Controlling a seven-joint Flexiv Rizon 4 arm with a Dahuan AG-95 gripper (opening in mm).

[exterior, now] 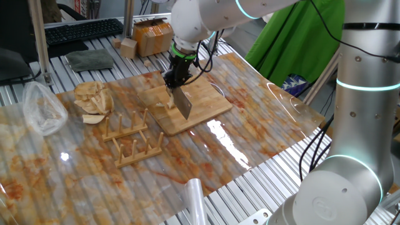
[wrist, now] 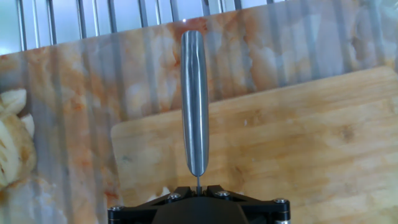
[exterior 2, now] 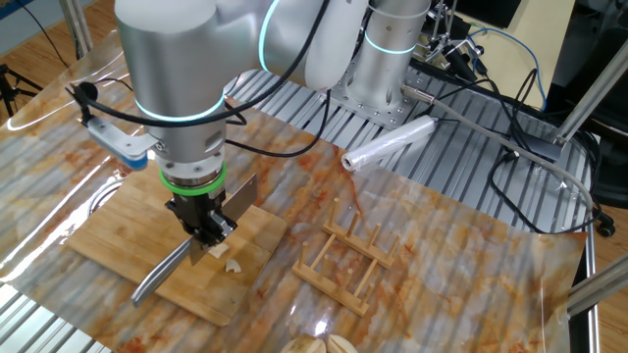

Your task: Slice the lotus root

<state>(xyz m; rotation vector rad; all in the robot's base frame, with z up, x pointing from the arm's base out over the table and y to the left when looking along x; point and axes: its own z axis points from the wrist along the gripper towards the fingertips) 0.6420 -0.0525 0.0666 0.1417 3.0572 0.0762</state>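
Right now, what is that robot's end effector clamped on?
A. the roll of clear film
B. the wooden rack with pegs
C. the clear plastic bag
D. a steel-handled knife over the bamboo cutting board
D: the end effector is shut on the steel-handled knife, whose blade stands over the rectangular bamboo cutting board, beside small pale lotus root pieces.

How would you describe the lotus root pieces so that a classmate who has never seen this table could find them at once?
Start at the bamboo cutting board under the robot's gripper, which is shut on a knife. Beside the blade lie the lotus root pieces, tiny pale cream bits. They are far smaller than the heap of tan slices off the board, and sit a short way from the wooden rack.
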